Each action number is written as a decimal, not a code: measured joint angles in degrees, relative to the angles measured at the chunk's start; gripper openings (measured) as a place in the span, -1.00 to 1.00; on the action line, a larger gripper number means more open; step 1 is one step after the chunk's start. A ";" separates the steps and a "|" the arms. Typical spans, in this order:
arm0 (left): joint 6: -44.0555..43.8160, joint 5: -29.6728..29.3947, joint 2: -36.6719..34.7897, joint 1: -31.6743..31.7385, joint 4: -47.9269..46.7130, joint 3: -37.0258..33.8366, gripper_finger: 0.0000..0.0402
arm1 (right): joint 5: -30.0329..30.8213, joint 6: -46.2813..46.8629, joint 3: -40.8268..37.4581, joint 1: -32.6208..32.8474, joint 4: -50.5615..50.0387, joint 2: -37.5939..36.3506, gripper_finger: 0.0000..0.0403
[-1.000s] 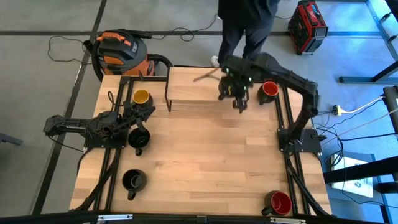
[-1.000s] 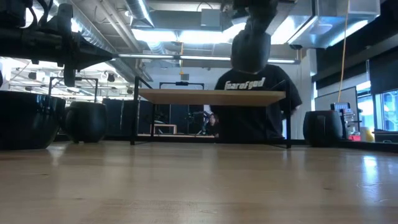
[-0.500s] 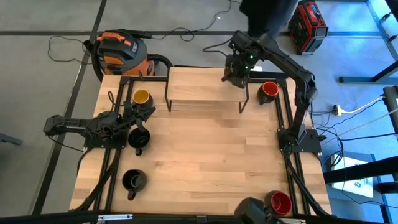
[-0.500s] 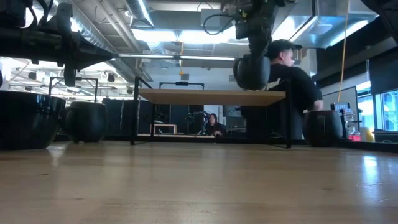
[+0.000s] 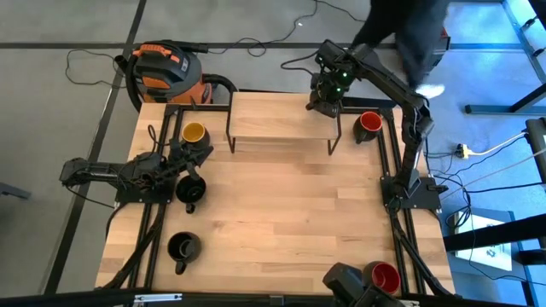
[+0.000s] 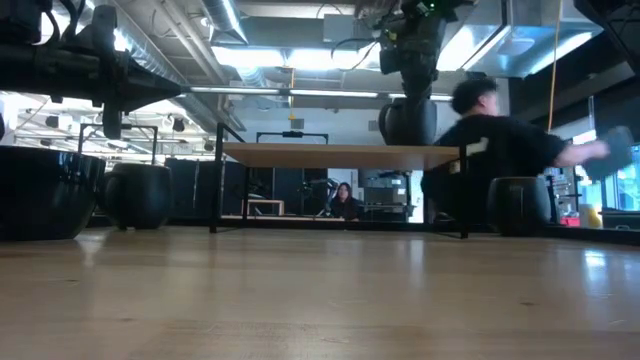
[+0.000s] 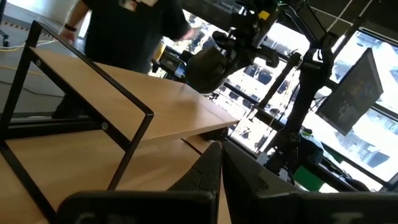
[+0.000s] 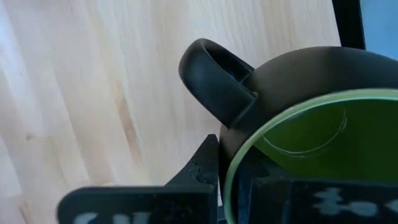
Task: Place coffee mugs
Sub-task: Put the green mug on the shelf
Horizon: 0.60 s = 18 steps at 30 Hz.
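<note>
The right arm stretches to the raised wooden shelf [image 5: 281, 119] at the table's [image 5: 281, 222] far edge, its right pincer [image 5: 325, 95] clamped on the rim of the green-lined mug [image 8: 305, 137] (handle outward) over the shelf's right end. The left pincer [image 5: 189, 159] rests together.

My table [image 5: 273, 213] is a pale wooden top of butcher-block planks. At its far edge stands a small raised shelf [image 5: 273, 124], a wooden board on thin black legs. On the table's left side sits a mug with a yellow-orange inside [image 5: 194, 133], just beside the shelf's left leg. Nearer on that side are two black mugs [image 5: 189, 188], one behind the other [image 5: 182, 247], handles toward the near edge. A red-lined mug [image 5: 368, 123] sits right of the shelf, and another red-lined mug [image 5: 384, 276] sits at the near right corner.
</note>
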 joint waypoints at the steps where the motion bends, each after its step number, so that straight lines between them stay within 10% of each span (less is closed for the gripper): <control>1: 0.00 -0.11 0.00 0.00 0.00 0.00 -0.97 | -0.08 -0.02 -0.02 -0.27 -0.23 0.13 -0.98; 18: 0.00 -0.15 0.00 0.00 0.02 0.00 -0.97 | -0.93 1.09 0.02 -0.58 -0.25 0.86 -0.82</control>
